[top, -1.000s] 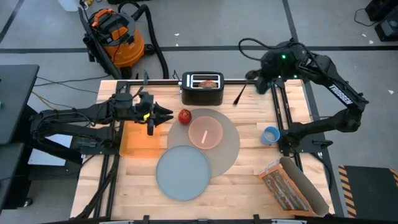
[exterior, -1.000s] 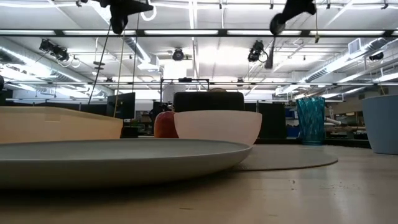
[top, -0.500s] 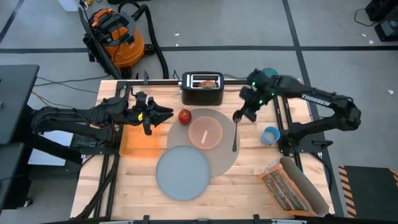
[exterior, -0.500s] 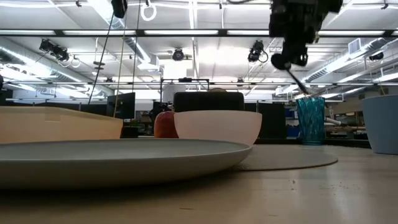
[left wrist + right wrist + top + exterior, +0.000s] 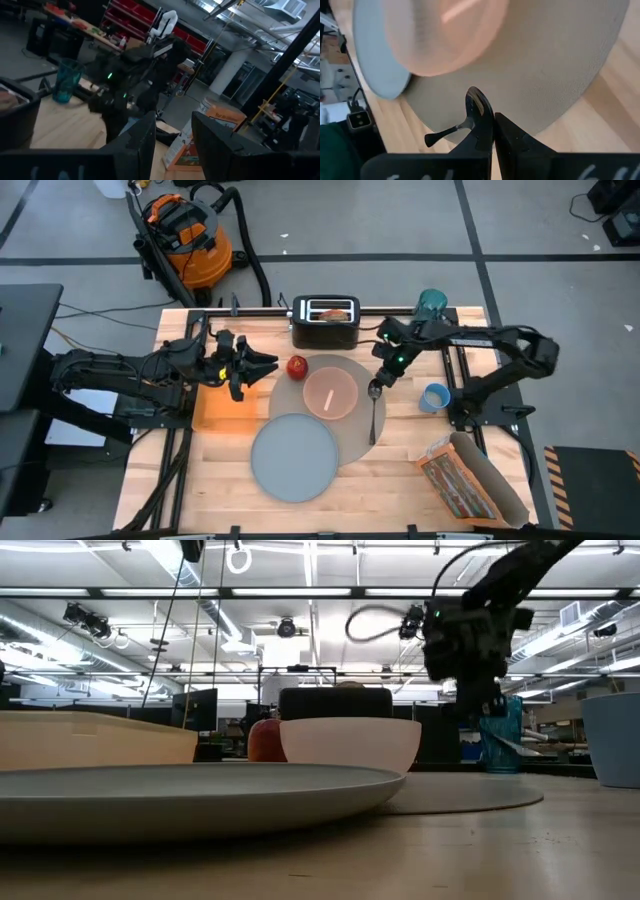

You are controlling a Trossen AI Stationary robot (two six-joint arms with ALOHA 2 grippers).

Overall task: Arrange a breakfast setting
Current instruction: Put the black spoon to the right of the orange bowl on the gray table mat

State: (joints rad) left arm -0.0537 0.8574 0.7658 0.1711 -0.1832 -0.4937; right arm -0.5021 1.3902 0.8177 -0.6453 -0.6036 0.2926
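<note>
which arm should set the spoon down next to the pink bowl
The right. Its gripper already holds the metal spoon over the grey mat beside the pink bowl; the left gripper waits left of the red apple.

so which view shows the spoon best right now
The high view: the metal spoon shows whole, hanging from the right gripper over the grey mat beside the pink bowl. The right wrist view shows its bowl end at the fingertips and its handle too. In the low view it is hard to make out.

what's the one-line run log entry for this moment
right gripper: shut on spoon, over mat edge beside pink bowl | left gripper: open, waiting near apple | plate: empty
</note>
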